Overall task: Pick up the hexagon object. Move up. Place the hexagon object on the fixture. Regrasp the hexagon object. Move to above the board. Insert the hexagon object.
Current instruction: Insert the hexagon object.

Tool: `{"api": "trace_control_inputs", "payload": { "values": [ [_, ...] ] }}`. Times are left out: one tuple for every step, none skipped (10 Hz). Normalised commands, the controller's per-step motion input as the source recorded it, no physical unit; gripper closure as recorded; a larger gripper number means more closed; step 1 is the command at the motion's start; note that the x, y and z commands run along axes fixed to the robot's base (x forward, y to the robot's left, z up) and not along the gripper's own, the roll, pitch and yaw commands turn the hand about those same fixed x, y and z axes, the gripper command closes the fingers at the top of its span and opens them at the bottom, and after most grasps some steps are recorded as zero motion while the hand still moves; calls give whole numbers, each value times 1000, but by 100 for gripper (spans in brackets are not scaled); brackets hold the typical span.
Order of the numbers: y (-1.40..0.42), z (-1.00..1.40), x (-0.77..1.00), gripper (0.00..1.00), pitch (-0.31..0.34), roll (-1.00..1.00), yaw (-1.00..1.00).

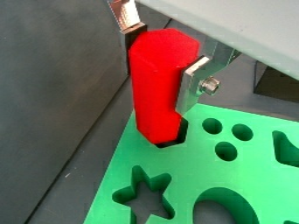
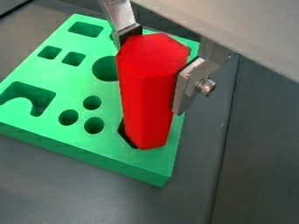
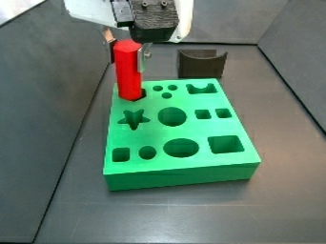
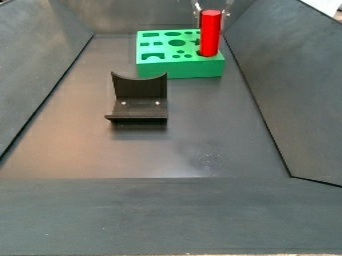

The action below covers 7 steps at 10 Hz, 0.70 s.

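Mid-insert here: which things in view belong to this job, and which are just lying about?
In the job:
- red hexagon peg, upright, its lower end over the edge of a corner hole of the board
- green board
- gripper, jaws on the peg's top
- fixture, apart from the board

Lying about:
- nothing visible

Dark floor (image 4: 201, 150); board (image 4: 167, 55); fixture (image 4: 136, 98)
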Motion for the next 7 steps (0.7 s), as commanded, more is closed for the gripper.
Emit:
{"api": "trace_control_inputs", "payload": {
  "values": [
    [0,-74,34,100,-107,-161,0],
    [0,-91,6,100,-100,-143,0],
    [0,-91,0,100,-103,-131,0],
    [6,-83,0,100,-93,-120,-9],
    [9,-114,0,100,-113,-136,-14],
    [57,-160,9,100,-117,-151,-23],
    [77,-169,0,100,-111,-141,-20]
  ]
}}
